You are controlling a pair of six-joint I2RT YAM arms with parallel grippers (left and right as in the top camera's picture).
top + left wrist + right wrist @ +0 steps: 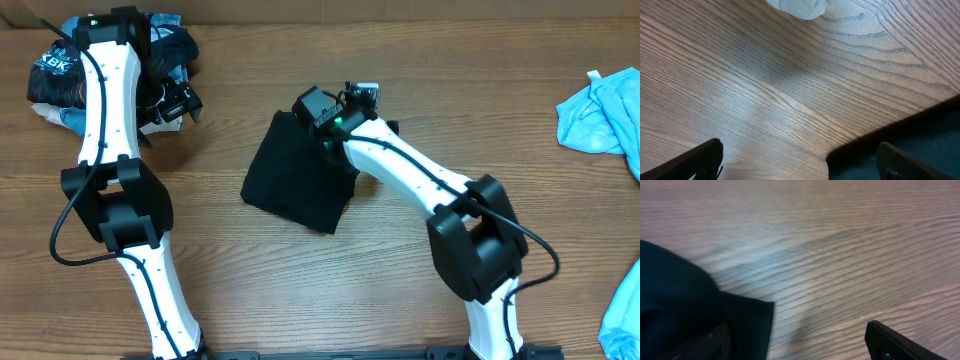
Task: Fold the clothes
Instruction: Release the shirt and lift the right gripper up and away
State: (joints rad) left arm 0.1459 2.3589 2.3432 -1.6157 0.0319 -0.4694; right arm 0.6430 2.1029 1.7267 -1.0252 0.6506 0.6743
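The plain black T-shirt point(297, 175) lies folded into a compact block in the middle of the wooden table. My right gripper point(352, 100) hovers at the shirt's far right corner. In the right wrist view its jaws point(800, 350) are wide open and empty, with the shirt's corner point(685, 305) at the left finger and bare wood between the fingers. My left gripper point(180, 102) is apart from the shirt, to its left, beside the clothes pile. Its jaws point(800, 162) are open and empty over bare wood, with dark fabric point(925, 135) at the right finger.
A pile of clothes with a printed black shirt point(55, 75) sits at the far left corner. Light blue garments lie at the far right point(605, 110) and at the right edge point(625, 310). A white cloth edge point(800, 7) shows in the left wrist view.
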